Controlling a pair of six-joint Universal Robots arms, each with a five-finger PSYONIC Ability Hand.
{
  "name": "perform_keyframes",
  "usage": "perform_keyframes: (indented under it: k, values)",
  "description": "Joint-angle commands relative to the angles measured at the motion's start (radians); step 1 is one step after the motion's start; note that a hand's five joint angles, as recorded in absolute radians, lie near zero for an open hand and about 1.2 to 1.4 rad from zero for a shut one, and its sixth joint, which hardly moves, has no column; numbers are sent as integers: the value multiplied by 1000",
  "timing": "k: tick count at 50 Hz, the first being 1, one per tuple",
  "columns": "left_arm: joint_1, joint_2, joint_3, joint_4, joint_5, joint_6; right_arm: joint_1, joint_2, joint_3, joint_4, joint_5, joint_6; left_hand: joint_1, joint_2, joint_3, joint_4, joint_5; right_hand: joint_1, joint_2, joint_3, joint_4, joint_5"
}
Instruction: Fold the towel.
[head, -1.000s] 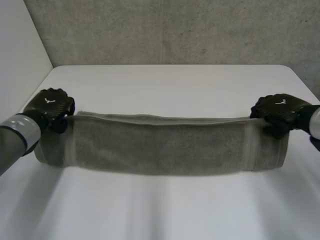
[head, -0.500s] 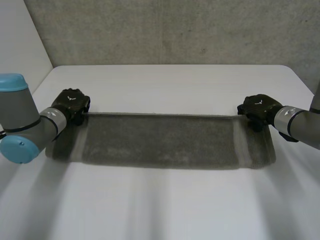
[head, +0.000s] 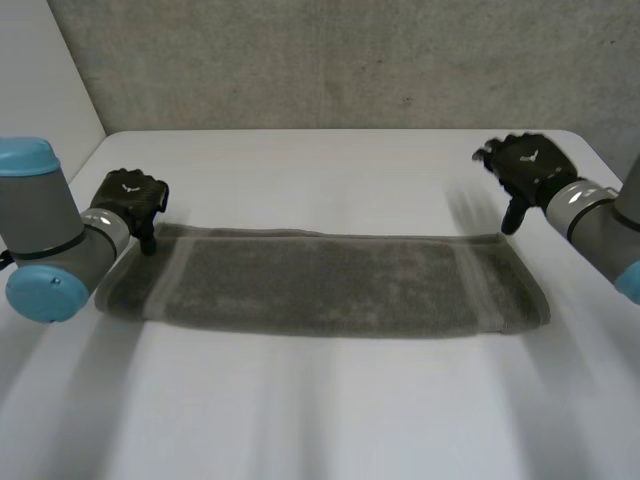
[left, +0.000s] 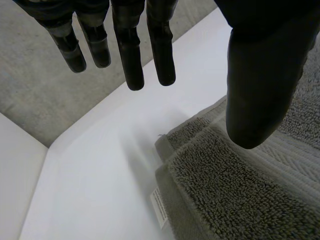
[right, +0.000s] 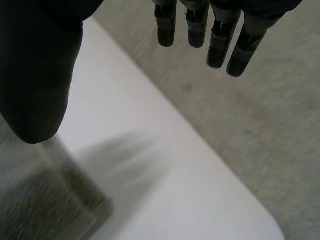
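A grey towel (head: 330, 280) lies folded into a long flat band across the white table (head: 330, 170). My left hand (head: 130, 197) hovers just above the towel's far left corner (left: 172, 142), open, with straight fingers (left: 132, 65) and thumb (left: 260, 85) holding nothing. My right hand (head: 525, 165) is lifted up and back from the towel's far right corner (right: 75, 210), open too, its fingers (right: 220, 40) spread over the table's rim. A white label (left: 160, 207) sticks out at the towel's left end.
The table's rounded far right corner (right: 270, 225) meets a grey speckled wall (head: 330, 60). A white side wall (head: 40, 90) stands at the left. Bare table surface (head: 320, 410) lies in front of the towel.
Both hands have let go of the towel's far corners and opened. The right hand rose and moved back; the left sank slightly. The towel now rests flat.
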Motion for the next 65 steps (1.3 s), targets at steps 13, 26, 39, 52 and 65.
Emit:
perform_keyframes:
  k: [13, 26, 39, 52, 65]
  values:
    - [29, 367, -404, 137, 18, -36, -10, -352, 442, 111, -21, 53, -44, -41, -58, -66, -3, -64, -76, -53, -76, -63]
    - [38, 417, -579, 217, 127, -153, -112, -280, 596, 16, -70, -70, -47, -44, -58, -66, -6, 163, 151, -53, -76, 165]
    - [46, 415, -591, 222, 170, -237, -148, -162, 574, -73, -73, -74, -50, -47, -58, -66, -9, 497, 485, -53, -76, 498]
    - [46, 416, -604, 231, 170, -236, -228, -157, 563, -70, -105, -76, -59, -56, -58, -66, -18, 1158, 1145, -53, -76, 1159]
    - [73, 420, -611, 248, 169, -234, -500, -201, 322, 134, -165, -264, -76, -74, -58, -66, -36, 1158, 1145, -53, -76, 1159]
